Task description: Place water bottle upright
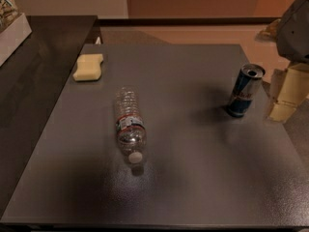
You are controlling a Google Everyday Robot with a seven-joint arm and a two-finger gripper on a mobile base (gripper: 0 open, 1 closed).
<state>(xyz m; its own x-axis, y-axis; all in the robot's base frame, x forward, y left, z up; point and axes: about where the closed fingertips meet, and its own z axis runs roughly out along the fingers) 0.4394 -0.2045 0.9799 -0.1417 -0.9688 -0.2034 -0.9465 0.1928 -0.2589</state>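
The water bottle lies on its side near the middle of the grey table, its white cap pointing toward the near edge. It is clear and ribbed, with a white-blue label band. My gripper, cream-coloured, hangs at the right edge of the view, just past the table's right side. It is far right of the bottle and holds nothing that I can see.
A blue-and-silver drink can stands upright at the right, close to the gripper. A yellow sponge lies at the far left corner. A dark counter adjoins the table on the left, with a white box on it.
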